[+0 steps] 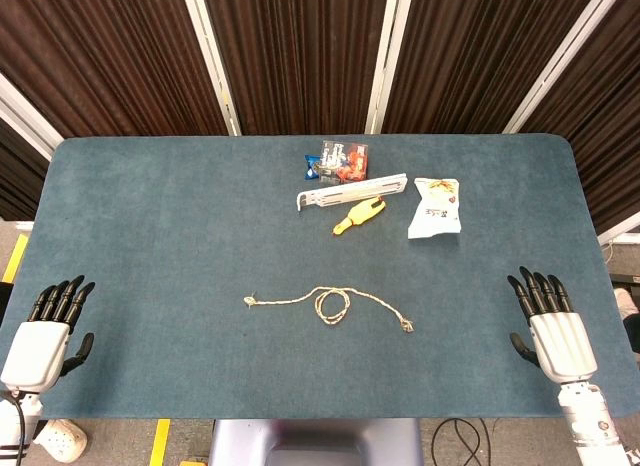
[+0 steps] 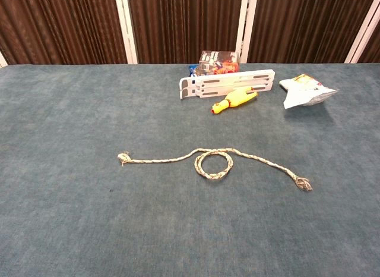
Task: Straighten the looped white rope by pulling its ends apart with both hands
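Blue tabletop (image 1: 150, 226) filling both views, dark curtains (image 1: 110, 56) with white posts behind. At the near corners in the head view only: left hand (image 1: 45, 336) and right hand (image 1: 555, 326), each flat, palm down, fingers (image 1: 62, 298) straight, slightly apart, holding nothing. Neither hand visible from the chest camera.

Mid-tabletop, well apart from both hands: white rope (image 1: 330, 304), lying left to right with one small closed loop near its middle, a knotted end at left, a frayed end at right. Loop and rope strands far clearer in the chest view (image 2: 208, 161).

Toward the far edge: white flat plastic piece (image 1: 350, 194), white snack bag (image 1: 436, 208) to its right, yellow rubber chicken toy (image 1: 360, 214) just in front, small colourful packet (image 1: 338, 161) behind. From the chest view, packet half hidden behind the plastic piece.
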Robot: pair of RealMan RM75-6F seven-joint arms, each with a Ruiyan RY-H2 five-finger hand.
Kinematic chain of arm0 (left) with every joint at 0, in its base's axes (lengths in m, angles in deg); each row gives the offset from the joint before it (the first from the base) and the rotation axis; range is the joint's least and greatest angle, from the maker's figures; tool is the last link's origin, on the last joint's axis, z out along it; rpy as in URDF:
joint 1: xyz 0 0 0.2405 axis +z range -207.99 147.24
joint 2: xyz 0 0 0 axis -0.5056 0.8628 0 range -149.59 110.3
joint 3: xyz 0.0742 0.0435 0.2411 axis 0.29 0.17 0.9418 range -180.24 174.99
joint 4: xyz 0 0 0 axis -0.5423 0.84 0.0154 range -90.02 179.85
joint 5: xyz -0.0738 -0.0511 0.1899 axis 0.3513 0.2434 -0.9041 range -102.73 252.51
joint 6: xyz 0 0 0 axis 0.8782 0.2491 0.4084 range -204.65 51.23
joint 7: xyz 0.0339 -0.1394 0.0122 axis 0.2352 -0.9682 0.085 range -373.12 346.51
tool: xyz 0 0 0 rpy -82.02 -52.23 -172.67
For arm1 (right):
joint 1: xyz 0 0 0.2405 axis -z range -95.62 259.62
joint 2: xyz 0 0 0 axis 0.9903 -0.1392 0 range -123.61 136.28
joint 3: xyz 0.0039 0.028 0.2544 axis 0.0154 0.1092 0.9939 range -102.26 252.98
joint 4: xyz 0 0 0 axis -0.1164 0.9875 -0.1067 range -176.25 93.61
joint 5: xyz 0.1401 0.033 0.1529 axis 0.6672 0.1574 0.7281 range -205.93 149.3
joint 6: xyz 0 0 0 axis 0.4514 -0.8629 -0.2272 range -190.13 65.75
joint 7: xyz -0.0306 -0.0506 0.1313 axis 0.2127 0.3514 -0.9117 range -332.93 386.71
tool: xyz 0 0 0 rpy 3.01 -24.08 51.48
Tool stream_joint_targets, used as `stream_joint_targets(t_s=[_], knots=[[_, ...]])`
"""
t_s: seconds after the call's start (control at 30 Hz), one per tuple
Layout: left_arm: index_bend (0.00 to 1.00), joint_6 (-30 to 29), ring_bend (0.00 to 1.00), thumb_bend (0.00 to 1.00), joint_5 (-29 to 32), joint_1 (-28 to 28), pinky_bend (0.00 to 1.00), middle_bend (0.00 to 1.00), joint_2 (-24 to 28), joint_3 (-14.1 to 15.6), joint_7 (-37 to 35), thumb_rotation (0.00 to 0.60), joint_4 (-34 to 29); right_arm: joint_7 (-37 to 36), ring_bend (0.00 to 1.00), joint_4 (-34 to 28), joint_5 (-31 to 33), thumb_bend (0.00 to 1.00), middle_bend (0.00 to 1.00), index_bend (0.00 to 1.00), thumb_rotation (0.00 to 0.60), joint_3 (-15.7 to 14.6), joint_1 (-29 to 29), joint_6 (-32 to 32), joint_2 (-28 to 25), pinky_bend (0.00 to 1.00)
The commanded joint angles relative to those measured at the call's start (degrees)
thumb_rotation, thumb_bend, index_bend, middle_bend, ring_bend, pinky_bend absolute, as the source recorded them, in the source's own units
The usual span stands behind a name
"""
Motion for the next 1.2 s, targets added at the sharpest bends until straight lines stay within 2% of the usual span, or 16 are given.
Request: stream_joint_targets(t_s=[0.03,0.2,0.3,0.43,0.6,0.87,1.07,1.2], knots=[[0.0,0.22,0.0,0.47,0.13,0.02,0.09,0.0,-0.05,0.12,0.25,0.6,-0.07,0.04,0.0,-0.1,-0.03,0.36,0.0,0.0,0.6,-0.06,0.02,0.05,-0.03,0.0],[0.0,0.74,0.0,0.47,-1.1,-0.53,0.09,0.0,-1.25,0.6,1.14,0.6,0.3,-0.48,0.0,-0.3,-0.34,0.36,0.0,0.0,0.6,-0.31,-0.01,0.29,-0.38,0.0],[0.0,1.96,0.0,0.47,-3.59,-1.92,0.09,0.0,-2.57,1.36,-1.43,0.6,0.51,-0.98,0.0,-0.43,-0.77,0.36,0.0,0.0,0.6,-0.36,0.23,-0.33,-0.68,0.0],[0.0,7.84,0.0,0.47,-5.59,-6.48,0.11,0.0,-4.51,1.4,-3.89,0.6,0.59,-1.07,0.0,-0.48,-1.0,0.36,0.0,0.0,0.6,-0.21,0.42,-0.97,-0.49,0.0],[0.01,15.13,0.0,0.47,-4.54,-11.47,0.12,0.0,-8.26,0.25,-1.97,0.6,0.16,-0.43,0.0,0.01,-1.63,0.36,0.0,0.0,0.6,-0.29,0.41,-1.27,0.34,0.0],[0.17,20.83,0.0,0.46,-1.78,-16.49,0.13,0.0,-17.82,-1.81,1.05,0.6,4.12,1.15,0.0,0.58,-0.55,0.36,0.0,0.0,0.6,-0.16,0.24,-0.12,1.13,0.0],[0.21,22.48,0.0,0.46,-0.78,-19.02,0.13,0.0,-24.3,-2.52,3.11,0.6,6.23,1.85,0.0,0.73,0.43,0.36,0.0,0.0,0.6,0.23,0.05,0.51,1.42,0.0],[0.21,22.52,0.0,0.46,-0.63,-20.46,0.13,0.0,-29.51,-3.04,2.45,0.6,10.26,1.78,0.0,0.19,1.43,0.36,0.0,0.0,0.6,0.47,0.13,0.88,1.03,0.0]])
